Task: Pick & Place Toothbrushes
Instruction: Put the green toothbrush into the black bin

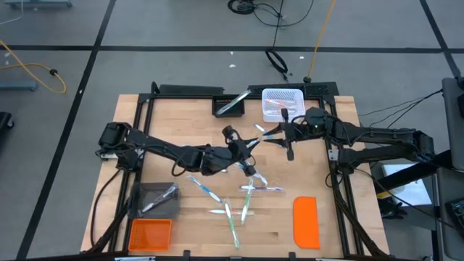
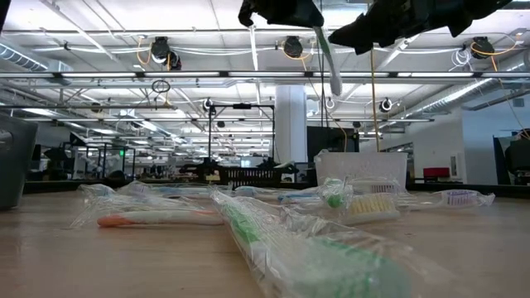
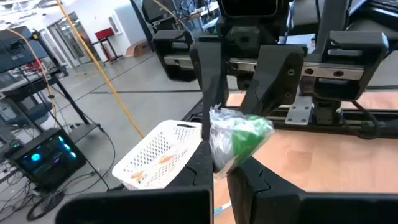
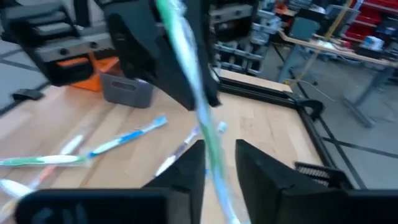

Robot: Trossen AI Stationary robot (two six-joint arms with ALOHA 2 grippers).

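**Green toothbrush passes between two arms above the tabletop**

Near the middle of the high view, both arms meet over the wooden tabletop [image 1: 188,217], and a wrapped green toothbrush [image 3: 239,140] hangs between them, seemingly mid-handover from right to left near the white basket [image 1: 281,103] at upper centre. The left gripper [image 1: 243,156] reaches in from the left, forearm stretched low, its jaws pinching the brush. The right gripper [image 1: 286,134] comes in from the right, elbow bent near the basket; its jaws sit around the shaft, though I cannot tell whether they are pressed onto it. More toothbrushes [image 1: 232,206] lie scattered lower centre. An orange lid [image 1: 305,221] lies at lower right, a grey bin [image 1: 154,199] at lower left.
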